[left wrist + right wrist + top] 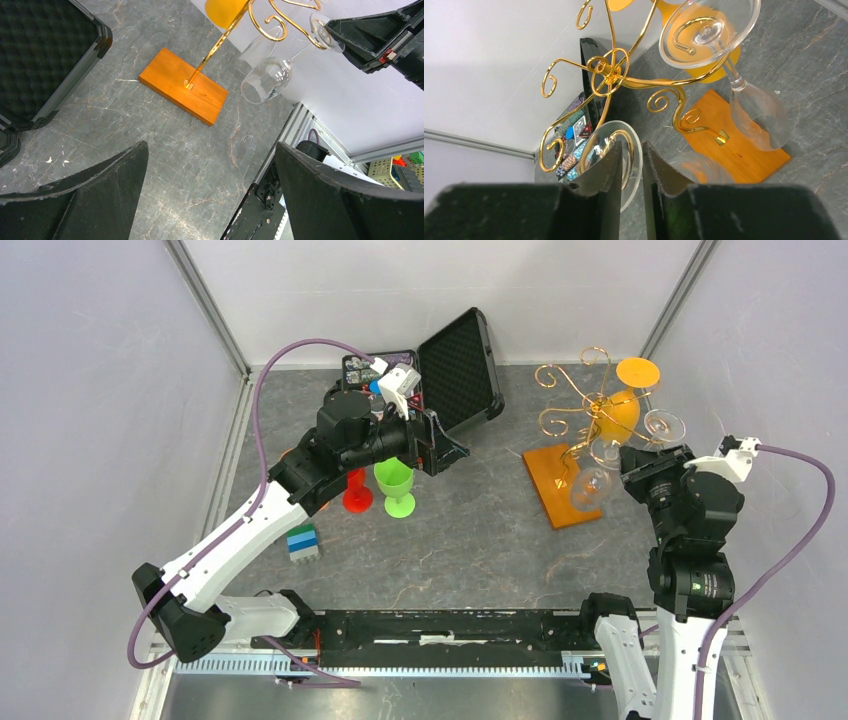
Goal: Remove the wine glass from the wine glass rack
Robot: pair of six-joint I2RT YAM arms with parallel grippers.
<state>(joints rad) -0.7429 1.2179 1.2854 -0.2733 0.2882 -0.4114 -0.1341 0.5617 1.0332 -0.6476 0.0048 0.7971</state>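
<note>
**Right pincer at the foot of the hanging clear glass**

Your right gripper (631,146) is up against the gold wire wine glass rack (182,85). The rack has curled scroll arms and a flat orange-brown wooden base, and it stands on the grey stone-patterned table (470,540), right of centre. The gripper's fingers are drawn to a narrow slit. Their tips are at the round foot of the clear wine glass (267,80), which hangs upside down and tilted from a near scroll arm. You cannot tell whether they pinch it. A second clear stemmed glass (756,115) and an orange goblet (622,412) hang on other arms. Your left gripper (211,147) is spread wide with nothing between its fingers. It is held above the table just beside the open black foam-lined case (460,365), near a green plastic goblet (395,480) standing next to a red goblet (357,495).
</note>
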